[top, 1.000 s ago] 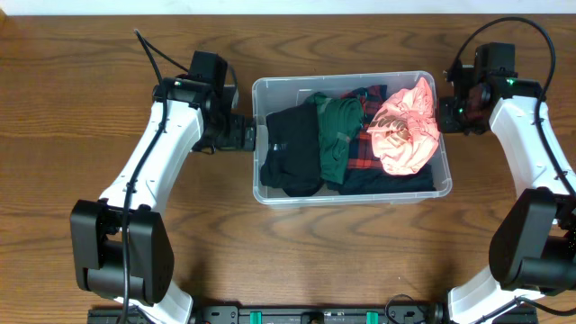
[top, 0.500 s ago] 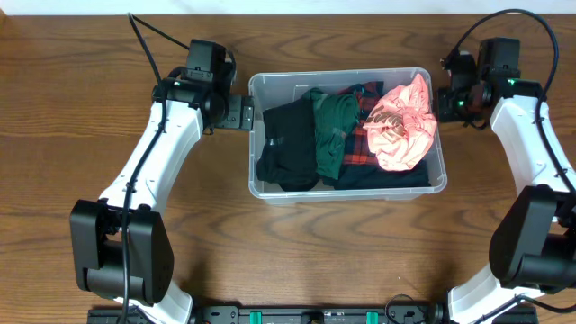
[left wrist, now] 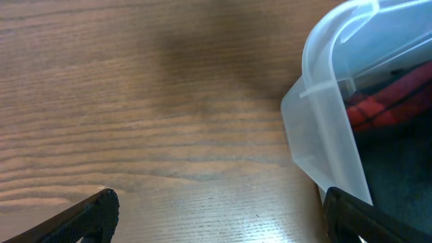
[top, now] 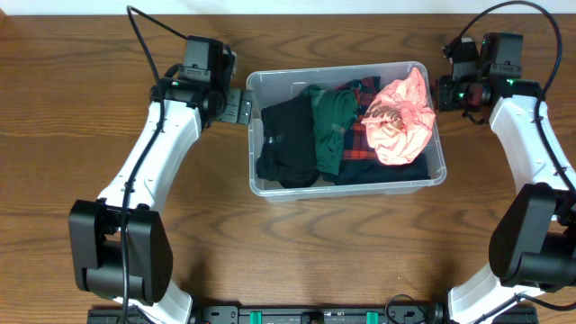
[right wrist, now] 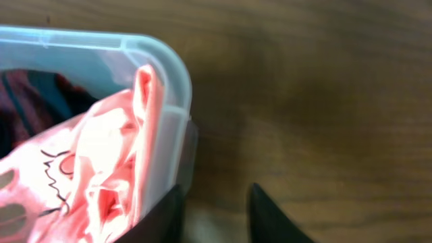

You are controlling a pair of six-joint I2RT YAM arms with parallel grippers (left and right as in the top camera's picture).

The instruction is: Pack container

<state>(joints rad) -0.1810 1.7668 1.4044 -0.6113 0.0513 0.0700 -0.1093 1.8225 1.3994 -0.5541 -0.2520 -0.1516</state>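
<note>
The clear plastic container (top: 349, 186) sits at the table's middle back, filled with a black garment (top: 286, 139), a green garment (top: 333, 126), red plaid cloth (top: 360, 148) and a pink garment (top: 400, 121). My left gripper (top: 241, 106) is open beside the container's far left corner; in the left wrist view the gripper (left wrist: 223, 219) has one finger against the container's wall (left wrist: 324, 128). My right gripper (top: 441, 94) is beside the far right corner. In the right wrist view it (right wrist: 216, 216) is open and empty, with one finger against the container's wall (right wrist: 169, 74) near the pink garment (right wrist: 101, 162).
Brown wooden table (top: 47, 180) all around. The table's far edge (top: 288, 9) lies close behind the container and both grippers. Arm cables loop above each wrist.
The container has slid toward the table's back edge and slightly left. Both grippers have moved back along with it, staying at its two sides.
</note>
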